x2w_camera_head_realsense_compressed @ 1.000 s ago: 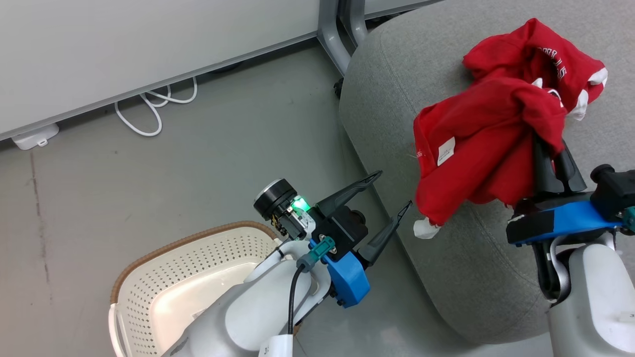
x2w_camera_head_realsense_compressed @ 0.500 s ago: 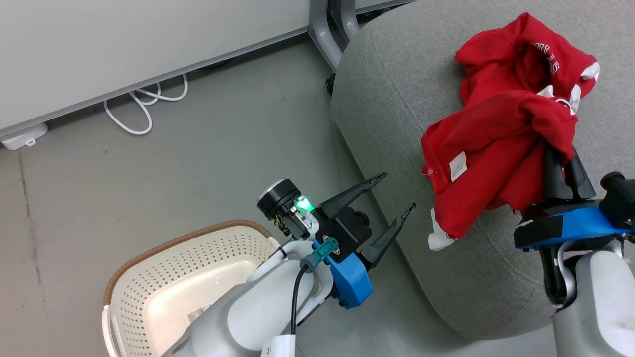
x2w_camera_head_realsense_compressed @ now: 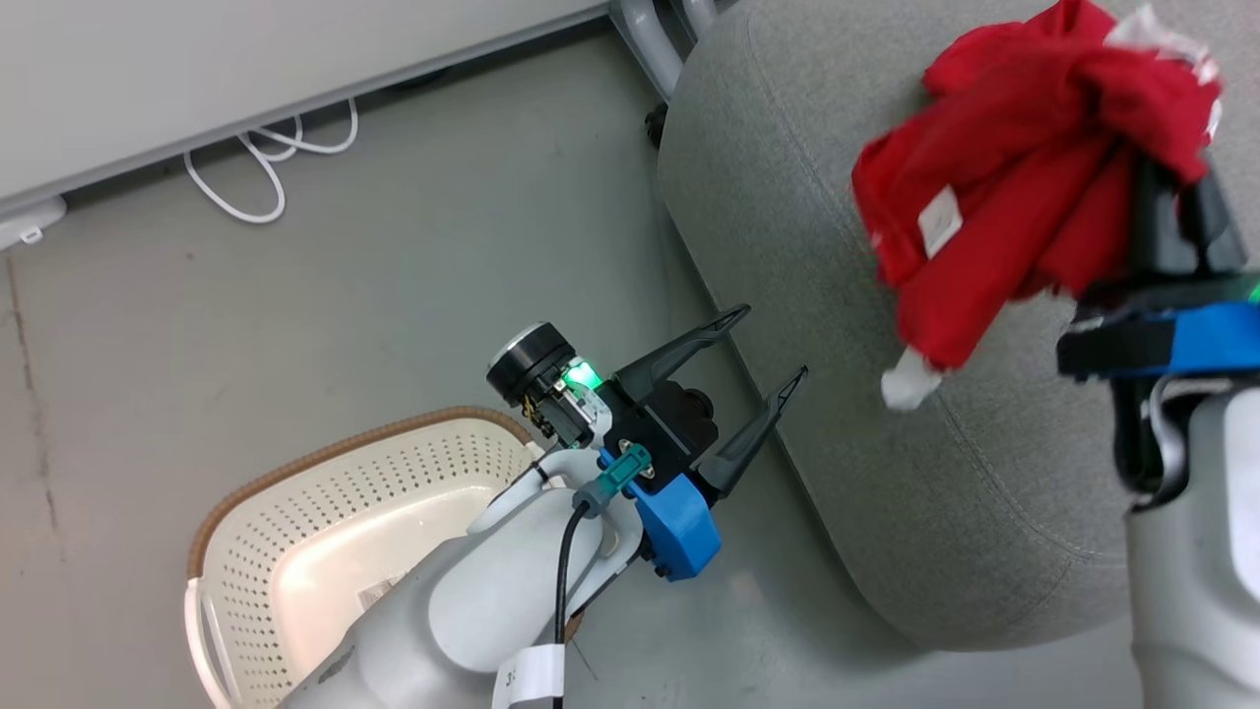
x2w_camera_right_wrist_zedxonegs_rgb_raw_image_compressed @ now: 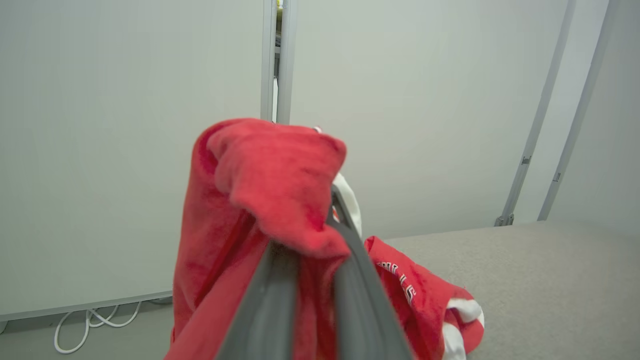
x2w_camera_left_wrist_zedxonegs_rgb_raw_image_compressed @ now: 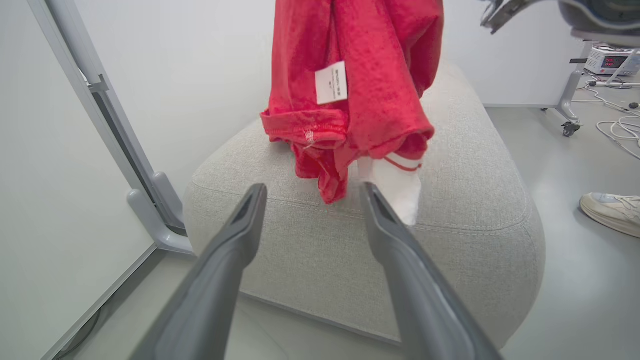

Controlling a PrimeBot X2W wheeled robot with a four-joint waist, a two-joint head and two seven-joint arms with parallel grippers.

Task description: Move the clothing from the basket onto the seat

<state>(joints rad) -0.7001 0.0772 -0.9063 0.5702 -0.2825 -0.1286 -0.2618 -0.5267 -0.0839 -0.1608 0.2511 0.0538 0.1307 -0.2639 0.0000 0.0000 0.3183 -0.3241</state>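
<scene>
A bright red piece of clothing (x2w_camera_head_realsense_compressed: pixel 994 217) with a white tag hangs bunched from my right gripper (x2w_camera_head_realsense_compressed: pixel 1171 187), which is shut on it above the grey seat (x2w_camera_head_realsense_compressed: pixel 787 246). The right wrist view shows fabric draped over that gripper (x2w_camera_right_wrist_zedxonegs_rgb_raw_image_compressed: pixel 310 240). A second red garment (x2w_camera_right_wrist_zedxonegs_rgb_raw_image_compressed: pixel 420 295) with white lettering lies on the seat (x2w_camera_right_wrist_zedxonegs_rgb_raw_image_compressed: pixel 550 270) beyond it. My left gripper (x2w_camera_head_realsense_compressed: pixel 773 343) stands open and empty by the seat's near edge, just past the cream basket (x2w_camera_head_realsense_compressed: pixel 345 473). In the left wrist view the open gripper (x2w_camera_left_wrist_zedxonegs_rgb_raw_image_compressed: pixel 312 189) points at the hanging clothing (x2w_camera_left_wrist_zedxonegs_rgb_raw_image_compressed: pixel 360 100), whose white cuff dangles low over the seat (x2w_camera_left_wrist_zedxonegs_rgb_raw_image_compressed: pixel 475 200).
White cables (x2w_camera_head_realsense_compressed: pixel 266 167) loop on the grey floor below a pale partition. A grey partition leg (x2w_camera_head_realsense_compressed: pixel 650 39) stands at the seat's far corner. A person's shoe (x2w_camera_left_wrist_zedxonegs_rgb_raw_image_compressed: pixel 610 212) rests on the floor beyond the seat. My left arm covers part of the basket.
My right gripper has raised the red clothing higher and further over the seat, so its hem now hangs above the cushion. The left gripper stays open in place. The head camera has shifted slightly.
</scene>
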